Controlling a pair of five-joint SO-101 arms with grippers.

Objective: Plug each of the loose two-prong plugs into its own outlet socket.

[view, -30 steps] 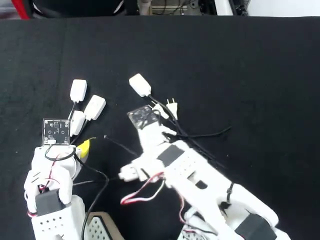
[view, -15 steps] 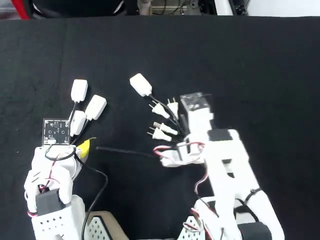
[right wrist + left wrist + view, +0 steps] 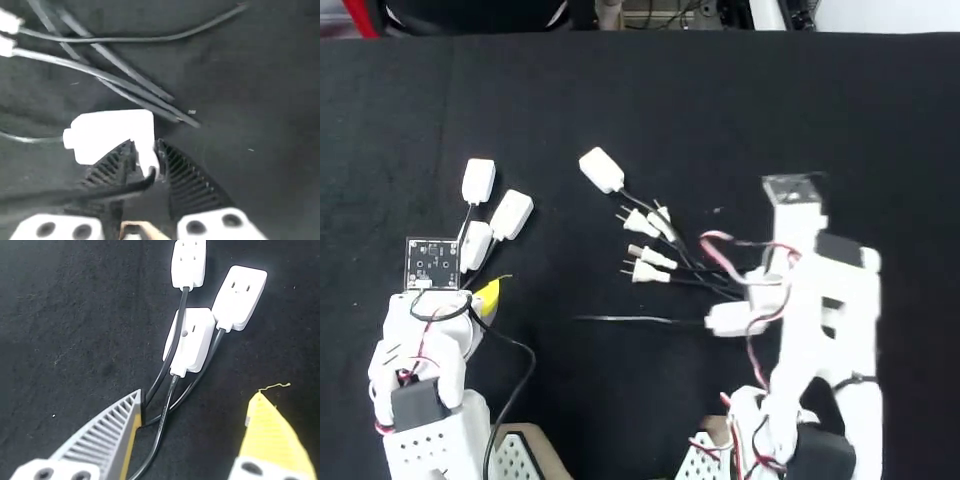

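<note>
Between right gripper (image 3: 145, 160) jaws | white plug pinched, outlet socket (image 3: 112, 132) joined to it | left gripper (image 3: 197, 394) spread, three sockets (image 3: 190, 340) just beyond tips

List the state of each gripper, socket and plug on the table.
Left gripper: open, cables between its fingers.
Right gripper: shut on white plug in white block.
Three clustered sockets: nothing plugged in.
Lone socket: nothing plugged in.
Four plugs: loose, lying on the table.
</note>
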